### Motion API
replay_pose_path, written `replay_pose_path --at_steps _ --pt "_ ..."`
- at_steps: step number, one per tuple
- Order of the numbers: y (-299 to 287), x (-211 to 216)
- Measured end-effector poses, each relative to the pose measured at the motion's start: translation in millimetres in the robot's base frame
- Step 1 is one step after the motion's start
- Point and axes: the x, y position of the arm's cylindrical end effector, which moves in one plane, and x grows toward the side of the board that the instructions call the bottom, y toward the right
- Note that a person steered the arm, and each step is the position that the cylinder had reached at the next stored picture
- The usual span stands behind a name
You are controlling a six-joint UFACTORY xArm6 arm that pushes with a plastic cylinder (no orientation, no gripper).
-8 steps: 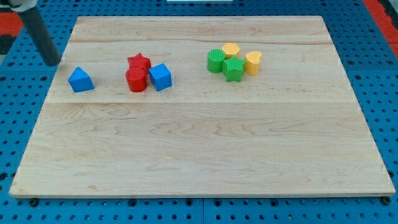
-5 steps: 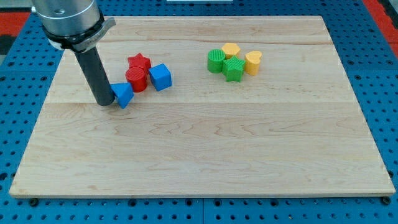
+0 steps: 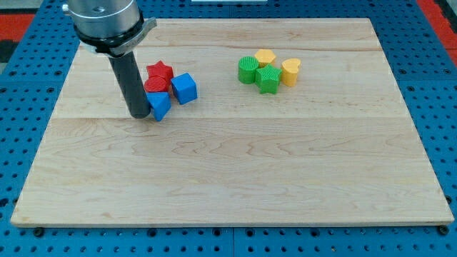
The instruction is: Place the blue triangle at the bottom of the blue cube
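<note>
The blue triangle (image 3: 160, 106) lies on the wooden board (image 3: 235, 171), just below the red cylinder (image 3: 156, 86) and to the lower left of the blue cube (image 3: 184, 88). My tip (image 3: 139, 114) touches the triangle's left side. The dark rod rises from there to the view's upper left. The triangle sits close to the cube's lower left corner, and I cannot tell whether they touch.
A red star (image 3: 160, 71) sits above the red cylinder. At the upper right of the board are a green cylinder (image 3: 248, 70), a green star (image 3: 268, 79), a yellow hexagon-like block (image 3: 265, 57) and a yellow heart (image 3: 290, 71).
My tip swept in from the board's upper left edge and pushed the blue triangle to the right, up against the red cylinder and near the blue cube.
</note>
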Motion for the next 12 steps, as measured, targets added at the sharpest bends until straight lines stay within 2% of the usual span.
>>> replay_pose_path --at_steps 3,6,8,9,11,12 --pt "31.6 -10.5" --pt "83.3 8.5" --pt "76.9 -29.4" --pt "77.1 -29.8" --pt "124.2 -35.8" --pt "128.7 -56.0"
